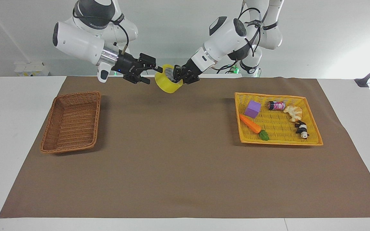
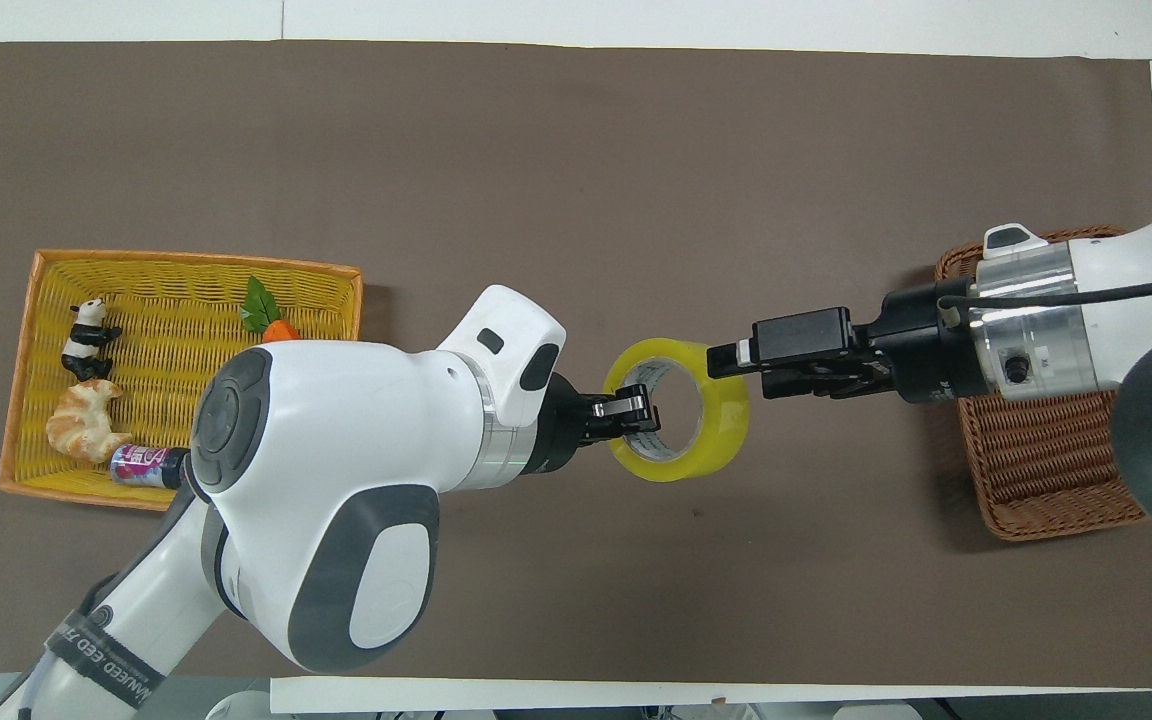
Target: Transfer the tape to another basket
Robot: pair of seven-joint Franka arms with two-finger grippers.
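The tape point(image 1: 168, 82) is held aloft over mid-mat, pinched through its core by the left gripper point(image 1: 181, 77). The right gripper point(image 1: 154, 73), apparently open, meets its rim; if released early, it could drop short of the basket point(image 1: 71, 122).
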